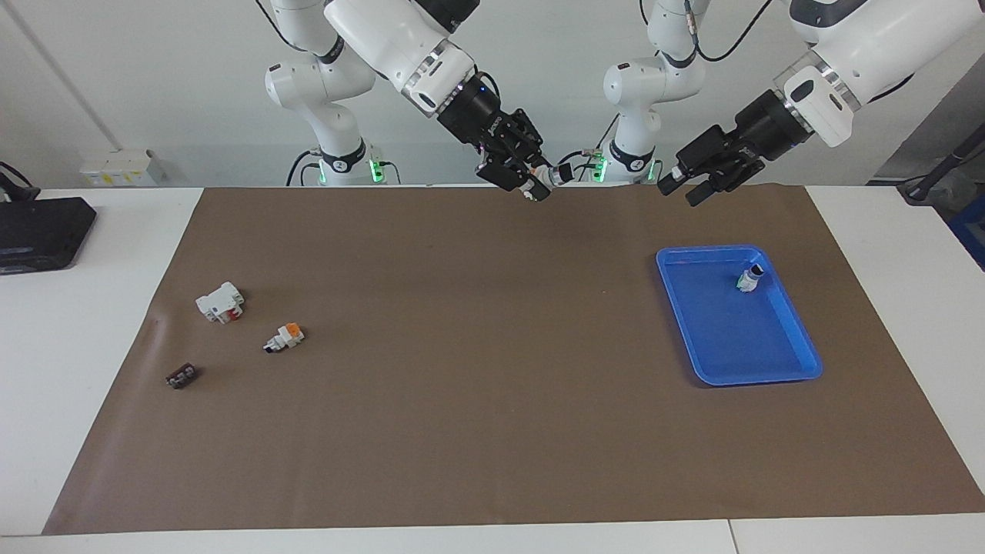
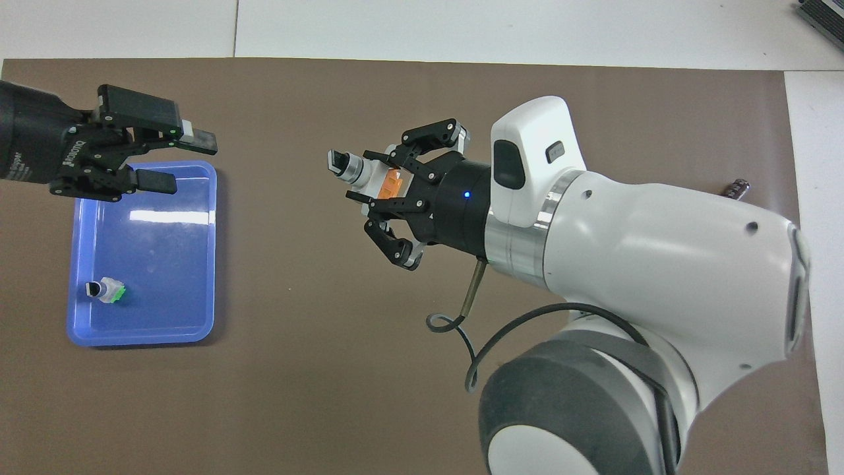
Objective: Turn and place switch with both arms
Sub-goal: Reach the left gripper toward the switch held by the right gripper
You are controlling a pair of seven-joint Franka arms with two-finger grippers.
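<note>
My right gripper (image 1: 536, 185) (image 2: 377, 185) is shut on a switch (image 1: 555, 176) (image 2: 349, 166), held in the air over the mat's middle. Its black button end points toward the left arm's end, and its orange face shows from above. My left gripper (image 1: 679, 188) (image 2: 188, 161) hangs open and turned sideways over the mat beside the blue tray (image 1: 731, 338) (image 2: 165, 264), a gap away from the held switch. A second switch (image 1: 748, 278) (image 2: 105, 291) stands in the tray. A third one (image 1: 283, 338) lies on the mat toward the right arm's end.
A white block with a red part (image 1: 221, 302) and a small dark-brown piece (image 1: 181, 376) lie near the loose switch. A black device (image 1: 42, 231) sits on the white table off the brown mat (image 1: 477, 400), at the right arm's end.
</note>
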